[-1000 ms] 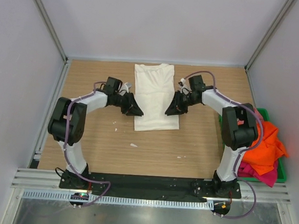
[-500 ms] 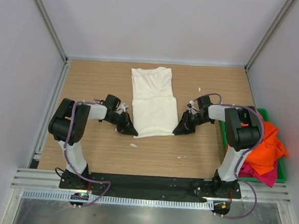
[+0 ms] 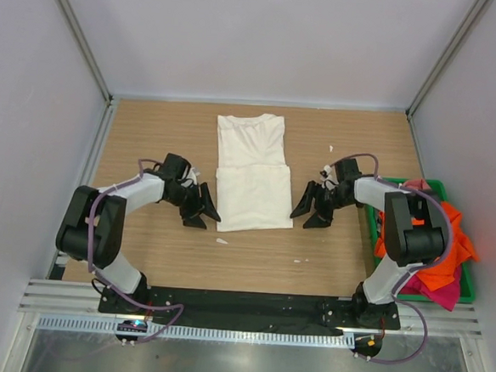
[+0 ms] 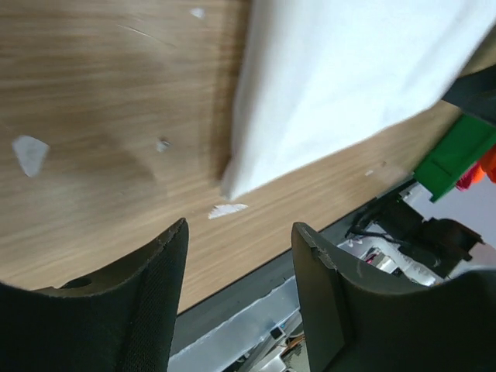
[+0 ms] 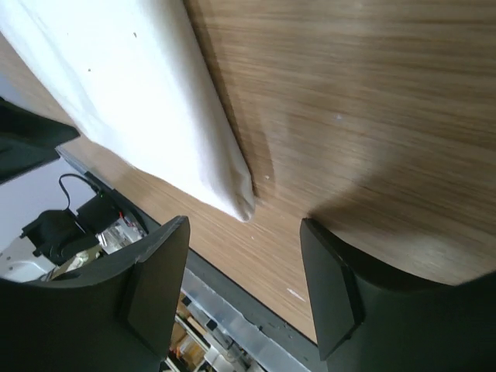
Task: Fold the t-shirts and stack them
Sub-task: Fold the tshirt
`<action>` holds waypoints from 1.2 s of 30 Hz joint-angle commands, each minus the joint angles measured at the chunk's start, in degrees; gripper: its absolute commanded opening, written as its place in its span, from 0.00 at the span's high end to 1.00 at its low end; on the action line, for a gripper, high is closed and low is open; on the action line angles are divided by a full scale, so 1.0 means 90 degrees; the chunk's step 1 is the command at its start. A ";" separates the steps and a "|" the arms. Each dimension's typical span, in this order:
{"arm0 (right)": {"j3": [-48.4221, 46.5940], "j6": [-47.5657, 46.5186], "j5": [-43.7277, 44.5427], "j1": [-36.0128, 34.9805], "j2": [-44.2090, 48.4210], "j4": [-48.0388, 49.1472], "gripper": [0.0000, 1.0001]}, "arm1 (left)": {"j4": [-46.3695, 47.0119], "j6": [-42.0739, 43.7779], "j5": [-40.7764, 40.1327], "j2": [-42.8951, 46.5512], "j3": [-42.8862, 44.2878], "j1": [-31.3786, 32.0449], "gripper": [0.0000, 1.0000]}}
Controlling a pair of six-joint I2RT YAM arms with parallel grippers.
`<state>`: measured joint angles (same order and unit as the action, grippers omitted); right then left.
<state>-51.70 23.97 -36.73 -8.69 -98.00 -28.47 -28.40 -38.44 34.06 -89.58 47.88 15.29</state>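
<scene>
At mid-frame, released the half-folded shirt (image 3: 250, 173); drew left pincer (image 3: 199, 214) and right pincer (image 3: 309, 213) aside, part open and empty, with one fold done.

On my feed, a light wood-grain worktop (image 3: 362, 143) is boxed in by three plain, pale grey-lilac surfaces: the back wall (image 3: 258, 42), left wall (image 3: 22, 136) and right wall (image 3: 490, 126). I see an aluminium post (image 3: 76, 29) rising at each back corner. Along the near edge run an aluminium rail (image 3: 62, 292), a slotted white strip (image 3: 246, 335) and a dull metal sheet (image 3: 235, 368). A green bin (image 3: 468, 289) sits at the right edge. The light is soft and even. Small white flecks (image 3: 221, 240) dot the wood.
</scene>
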 commanded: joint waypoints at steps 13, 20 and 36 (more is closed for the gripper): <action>-0.0115 -0.0398 0.0976 -0.0880 -0.0557 0.0721 0.37 | 0.1154 -0.0075 -0.0845 -0.1052 -0.0144 0.0244 0.45; 0.0002 -0.0027 0.0976 -0.1095 -0.0928 0.1443 0.41 | 0.1388 -0.0378 -0.1148 -0.1452 -0.0319 0.0401 0.46; 0.0539 0.0462 0.0468 -0.1124 -0.0879 0.2187 0.84 | 0.2013 -0.0534 -0.0778 -0.2117 -0.0476 0.0215 0.97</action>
<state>-50.15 29.47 -39.29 -17.91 -104.22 -9.47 -14.52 -46.09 39.66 -103.09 46.85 15.99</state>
